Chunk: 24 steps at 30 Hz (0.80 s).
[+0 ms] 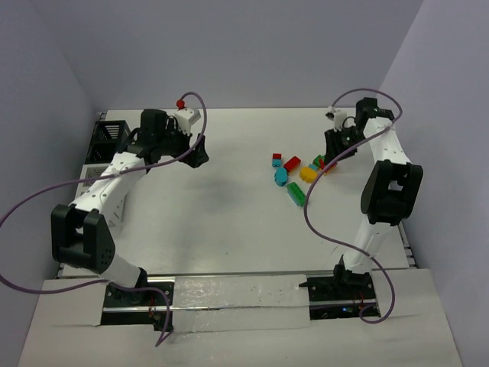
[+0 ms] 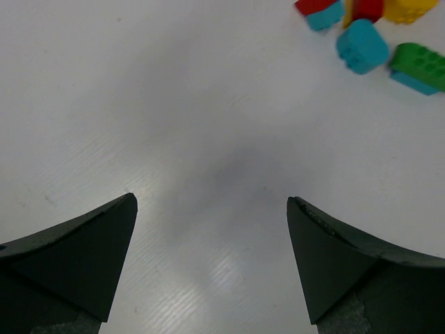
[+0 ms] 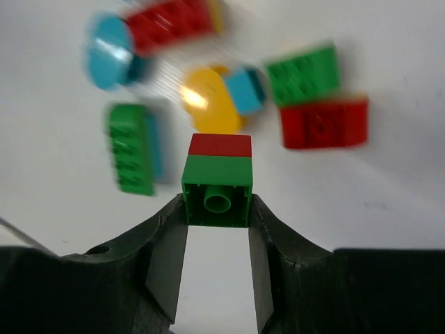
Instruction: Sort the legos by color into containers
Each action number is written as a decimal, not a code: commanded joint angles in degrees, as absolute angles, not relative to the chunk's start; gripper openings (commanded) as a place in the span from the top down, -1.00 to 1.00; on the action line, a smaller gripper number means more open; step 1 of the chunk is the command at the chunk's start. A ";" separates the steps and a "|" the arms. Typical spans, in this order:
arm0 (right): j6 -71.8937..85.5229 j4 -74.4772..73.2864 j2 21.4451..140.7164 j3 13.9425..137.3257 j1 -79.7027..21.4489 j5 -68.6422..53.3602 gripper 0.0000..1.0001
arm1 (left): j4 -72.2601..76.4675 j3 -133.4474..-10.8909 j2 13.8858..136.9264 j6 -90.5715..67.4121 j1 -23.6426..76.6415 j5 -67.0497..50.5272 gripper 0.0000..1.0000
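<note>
My right gripper [image 3: 217, 209] is shut on a green lego [image 3: 216, 189] that has a red piece [image 3: 220, 145] stacked on its far end; the pads press both of its sides. Beyond it lie loose legos, blurred: a yellow one [image 3: 205, 101], a red one [image 3: 323, 124] and a green one [image 3: 304, 73]. From above, the pile [image 1: 294, 174] sits right of centre, with the right gripper [image 1: 330, 157] at its right edge. My left gripper [image 1: 200, 157] hangs open over bare table, its jaws [image 2: 212, 202] wide apart and empty. The cyan lego [image 2: 361, 46] shows far off.
A black container [image 1: 107, 134] and a white container [image 1: 95, 170] stand at the table's left edge, partly behind the left arm. Grey walls close in the back and both sides. Purple cables loop from both arms.
</note>
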<state>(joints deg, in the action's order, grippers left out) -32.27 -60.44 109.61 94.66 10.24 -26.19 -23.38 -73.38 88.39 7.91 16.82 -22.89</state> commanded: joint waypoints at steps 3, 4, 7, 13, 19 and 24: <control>-18.34 -60.06 101.16 101.83 1.60 -49.75 1.00 | -2.83 -64.64 75.93 1.08 16.04 -43.51 -0.98; -16.52 -58.29 100.14 101.62 -0.91 -50.97 1.00 | 0.53 -62.69 73.71 -0.55 16.08 -44.37 -0.99; -7.53 -52.44 98.61 100.48 -6.74 -55.38 1.00 | 5.54 -60.07 70.96 -3.28 16.26 -45.77 -0.99; 16.95 -32.28 99.89 99.91 -14.08 -65.68 1.00 | 13.00 -56.12 65.71 -0.97 19.40 -44.13 -0.98; 33.57 -15.83 100.90 97.63 -18.22 -70.63 1.00 | 15.30 -55.29 65.22 2.86 23.50 -42.79 -0.95; 36.91 -12.13 100.19 95.76 -20.35 -73.62 1.00 | 16.17 -54.93 64.91 8.36 25.84 -41.89 -0.91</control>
<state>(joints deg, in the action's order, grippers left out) 29.29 -20.66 100.73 96.95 -18.69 -68.47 11.37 -54.98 66.26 2.69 24.57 -42.13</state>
